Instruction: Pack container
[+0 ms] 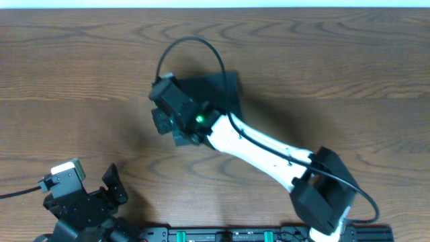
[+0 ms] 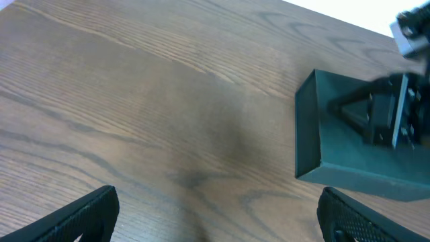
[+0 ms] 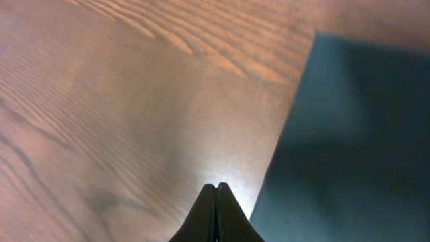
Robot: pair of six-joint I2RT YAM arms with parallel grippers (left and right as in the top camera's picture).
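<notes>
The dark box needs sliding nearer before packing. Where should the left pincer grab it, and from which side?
Probably the corner facing the left arm, approached low from the left: the container lies flat, looks closed and too broad to span, and the right pincer hangs shut at its edge.

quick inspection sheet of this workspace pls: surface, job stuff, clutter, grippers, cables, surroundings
surface: wooden table, bare grain, no spills seen
job's things: container mid-table, lid looks closed
clutter: nothing seen
grippers: left gripper open, empty, apart from the container; right gripper shut, empty, tips over the wood just beside the container's edge
cables: black cable loops over the container; second cable runs off the table's left edge
surroundings: black rail along the near edge
</notes>
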